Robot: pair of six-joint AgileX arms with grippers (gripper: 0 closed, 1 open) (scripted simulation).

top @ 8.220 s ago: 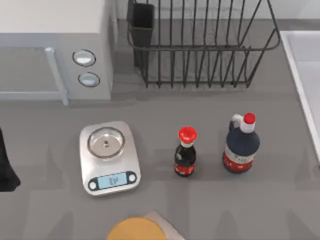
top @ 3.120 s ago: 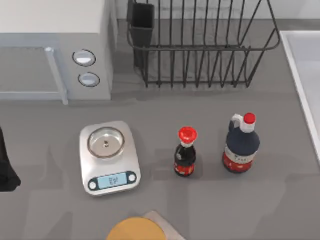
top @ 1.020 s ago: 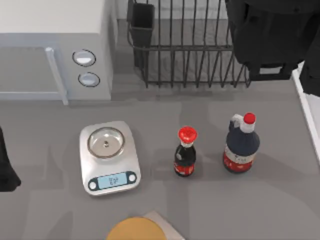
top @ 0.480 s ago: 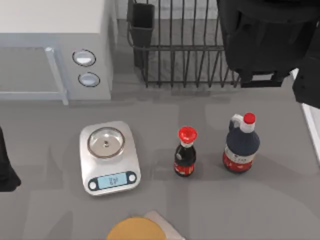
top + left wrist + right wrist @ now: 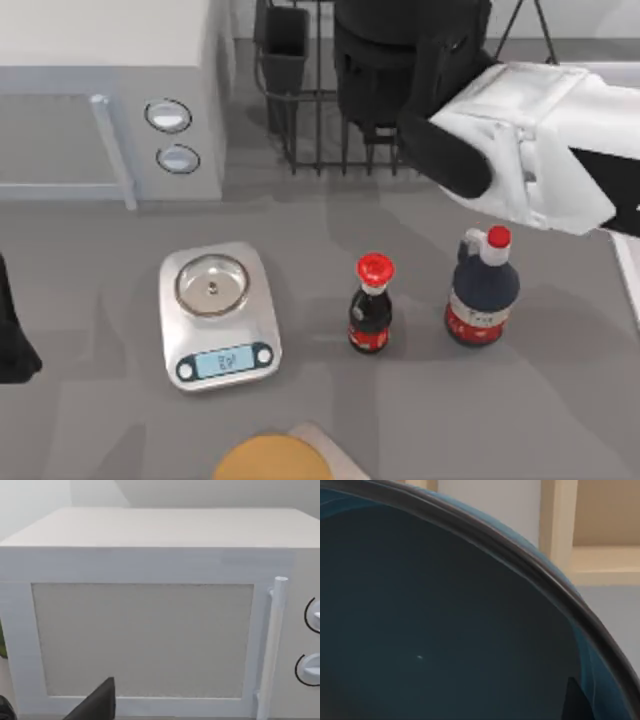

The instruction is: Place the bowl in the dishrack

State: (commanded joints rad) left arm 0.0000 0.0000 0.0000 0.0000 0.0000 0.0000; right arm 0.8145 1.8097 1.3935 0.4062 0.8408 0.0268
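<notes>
Dark-blue bowl (image 5: pixel 430 630) rim close in right wrist view, right arm (image 5: pixel 520 140) over dishrack (image 5: pixel 300 110), finger state hidden, left arm (image 5: pixel 12 330) parked at table's left edge.

Right arm (image 5: pixel 540 140): white boxy shell, rounded black end segments.

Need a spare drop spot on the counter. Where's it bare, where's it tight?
Bare: the grey strip between the microwave front and the scale; also the stretch right of the large dark bottle. Tight: the gap between the small red-capped bottle and the large one, and the dishrack, which the right arm and the bowl overhang.
</notes>
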